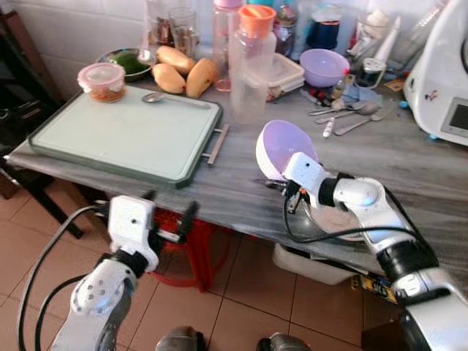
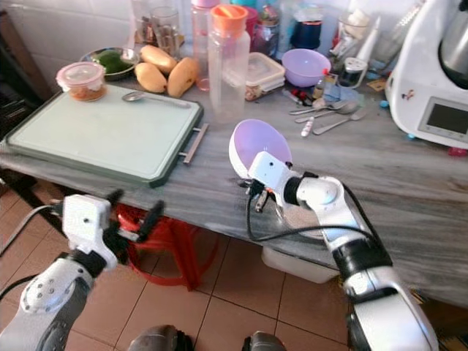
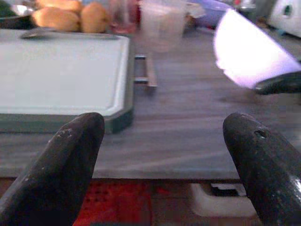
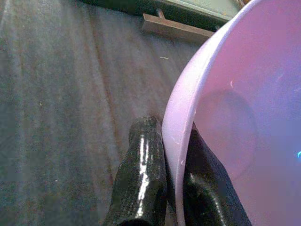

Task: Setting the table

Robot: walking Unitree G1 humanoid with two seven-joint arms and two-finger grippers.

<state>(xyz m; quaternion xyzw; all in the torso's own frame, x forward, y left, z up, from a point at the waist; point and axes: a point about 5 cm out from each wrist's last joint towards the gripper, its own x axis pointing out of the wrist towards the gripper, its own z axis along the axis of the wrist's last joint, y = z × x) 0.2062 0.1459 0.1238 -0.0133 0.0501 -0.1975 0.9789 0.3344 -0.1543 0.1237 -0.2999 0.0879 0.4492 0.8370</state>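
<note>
The lilac bowl [image 1: 281, 146] is hanging tilted on its edge over the grey counter [image 1: 409, 164], just beside the green tray [image 1: 124, 135] and its metal handle [image 1: 217, 144]. The right pincer [image 4: 175, 162] is pinching the bowl's rim, 1 finger inside and 1 outside. To do this step well, I judge the wrist should be levelling the bowl before lowering, so the base meets the surface flat rather than the rim striking first; the thin rim grip looks prone to slipping if swung fast. Placing it on the tray, clear of the spoon [image 1: 155, 96] and the lidded food tub [image 1: 102, 81], seems sensible. The left pincer [image 1: 170, 213] is hovering with fingers spread, near the counter's front edge.
</note>
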